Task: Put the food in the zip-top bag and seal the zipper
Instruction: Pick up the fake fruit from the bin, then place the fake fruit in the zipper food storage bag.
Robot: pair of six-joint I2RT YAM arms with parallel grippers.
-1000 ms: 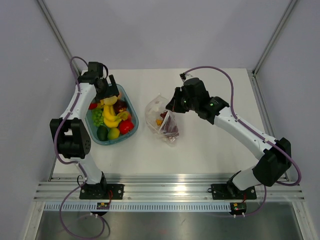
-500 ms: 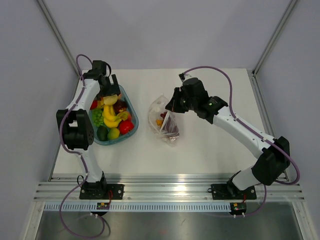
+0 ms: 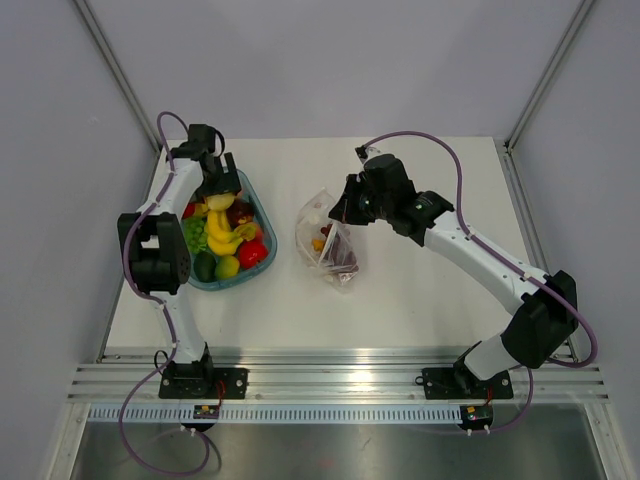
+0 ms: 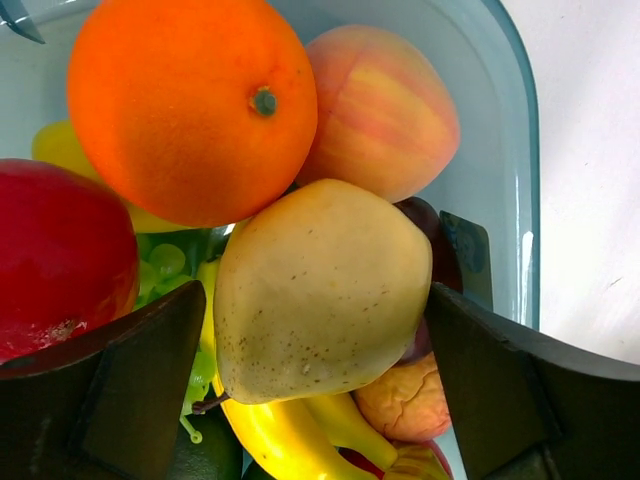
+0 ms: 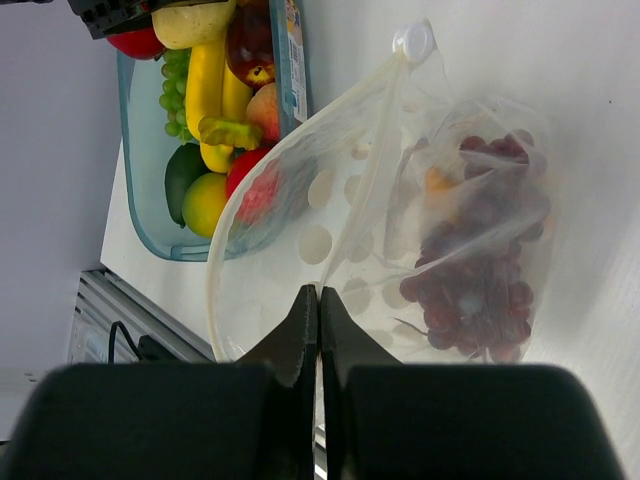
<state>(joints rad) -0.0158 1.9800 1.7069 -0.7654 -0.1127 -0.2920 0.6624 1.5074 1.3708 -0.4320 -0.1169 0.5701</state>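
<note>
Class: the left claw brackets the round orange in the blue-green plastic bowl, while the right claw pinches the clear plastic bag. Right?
No: the left wrist view shows the left claw bracketing the pale yellow pear, not the round orange. The blue-green plastic bowl and the right claw pinching the clear plastic bag stand.

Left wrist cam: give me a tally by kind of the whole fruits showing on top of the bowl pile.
Orange: 1
Peach: 1
Pear: 1
Red fruit, cut off at the frame edge: 1
Total: 4
Fruit underneath is too hidden to count; the purple grapes in the zip-top bag are left out.
</note>
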